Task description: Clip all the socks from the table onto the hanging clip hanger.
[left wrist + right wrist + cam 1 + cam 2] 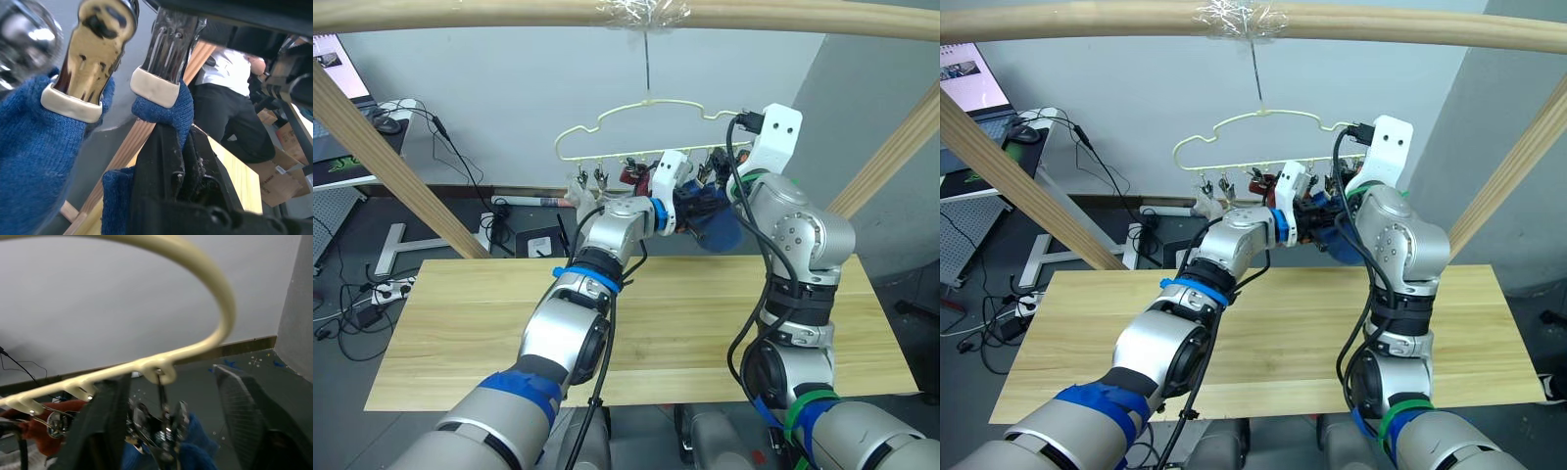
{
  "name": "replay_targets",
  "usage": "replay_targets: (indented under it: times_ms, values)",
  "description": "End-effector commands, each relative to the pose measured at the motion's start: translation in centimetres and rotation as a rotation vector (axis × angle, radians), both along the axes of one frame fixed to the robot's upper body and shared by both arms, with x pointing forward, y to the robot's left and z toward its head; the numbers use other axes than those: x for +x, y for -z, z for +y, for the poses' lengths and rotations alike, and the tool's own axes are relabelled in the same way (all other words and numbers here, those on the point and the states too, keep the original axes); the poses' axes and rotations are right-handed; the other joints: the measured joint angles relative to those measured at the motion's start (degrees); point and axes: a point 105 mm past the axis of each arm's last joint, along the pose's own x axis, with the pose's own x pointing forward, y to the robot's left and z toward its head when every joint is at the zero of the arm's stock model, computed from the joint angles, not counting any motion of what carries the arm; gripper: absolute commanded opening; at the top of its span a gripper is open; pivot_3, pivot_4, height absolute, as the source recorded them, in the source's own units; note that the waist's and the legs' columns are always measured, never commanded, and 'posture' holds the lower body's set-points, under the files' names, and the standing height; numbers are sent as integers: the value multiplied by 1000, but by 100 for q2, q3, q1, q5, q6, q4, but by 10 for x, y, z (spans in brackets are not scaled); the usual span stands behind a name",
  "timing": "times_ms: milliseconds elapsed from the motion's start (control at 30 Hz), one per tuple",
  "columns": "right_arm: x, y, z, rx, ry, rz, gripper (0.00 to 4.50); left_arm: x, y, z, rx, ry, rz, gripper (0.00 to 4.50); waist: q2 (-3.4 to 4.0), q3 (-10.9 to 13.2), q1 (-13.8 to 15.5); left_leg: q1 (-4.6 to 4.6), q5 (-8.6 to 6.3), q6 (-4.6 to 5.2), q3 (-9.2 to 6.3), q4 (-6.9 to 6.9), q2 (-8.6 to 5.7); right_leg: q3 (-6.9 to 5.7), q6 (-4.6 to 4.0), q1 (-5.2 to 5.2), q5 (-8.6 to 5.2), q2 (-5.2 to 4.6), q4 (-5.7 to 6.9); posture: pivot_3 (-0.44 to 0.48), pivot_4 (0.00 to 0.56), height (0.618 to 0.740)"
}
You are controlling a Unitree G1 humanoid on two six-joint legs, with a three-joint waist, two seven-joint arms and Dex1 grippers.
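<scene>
The cream clip hanger (pixel 646 103) hangs from the top pole above the table (pixel 460 323). A grey sock (pixel 576 192), a rust-red sock (pixel 644 182) and a blue sock (pixel 722 233) hang from its clips. In the left wrist view two metal clips (pixel 166 44) bite the blue sock (pixel 29 147). My left gripper (pixel 168 147) is shut on blue fabric just under the clip. My right gripper (pixel 171 377) is open, with one finger on each side of a clip (pixel 164 423) at the hanger's right end. Blue sock (pixel 195 450) lies below it.
Round wooden poles frame the space: one across the top (pixel 509 15), slanted ones at left (pixel 391 157) and right (pixel 891 157). A desk with a monitor (pixel 342 98) and floor cables stand at the far left. A person (pixel 230 98) stands beyond the table.
</scene>
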Motion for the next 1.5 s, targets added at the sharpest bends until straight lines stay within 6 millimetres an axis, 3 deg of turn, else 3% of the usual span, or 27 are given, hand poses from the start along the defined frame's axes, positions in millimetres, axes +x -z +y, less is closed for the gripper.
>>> replay_targets:
  times_ms: [33,267,400,700,833,1133,1300,1500]
  values:
    - [-9,-13,7,-14,-39,-55,2765,-4,-16,-8,-15,37,-40,823,0,0,3,-1,0,0,0,0,0,0,0,0,0,0,-1,24,214,740]
    - [-24,1,3,-57,-94,-15,2765,-9,-7,-2,23,61,-49,3052,0,0,1,-1,0,0,0,1,-1,0,1,1,0,-1,0,14,215,740]
    - [-42,12,-2,-101,-150,-3,2765,-16,-7,12,-25,66,-24,4254,1,0,-5,0,0,0,-1,1,0,0,0,1,0,0,3,7,209,740]
    - [-84,36,-24,-123,-194,-24,2765,-50,15,67,-96,9,72,4254,2,-2,-15,7,1,-1,-3,4,2,3,3,7,-2,0,8,-3,198,740]
    - [-113,70,-33,-193,-227,8,2765,-70,46,107,-24,-121,88,4254,7,-11,-14,18,0,-2,-3,5,2,4,4,21,-2,-2,-2,2,180,740]
    - [-164,131,-40,-217,-269,137,2765,-117,89,184,73,-389,116,4254,-2,-76,-2,36,4,-1,-4,31,4,9,27,45,-18,-1,-2,62,167,740]
    - [-183,157,-47,-223,-265,207,2765,-135,105,208,55,-525,122,4254,-19,-122,22,54,2,-2,-1,63,2,11,-20,78,-44,-10,-8,78,162,740]
    - [-194,167,-54,-216,-239,235,2765,-148,116,222,47,-625,118,4254,-36,-182,47,53,0,-5,9,77,-3,12,-25,85,-46,-34,-14,93,167,740]
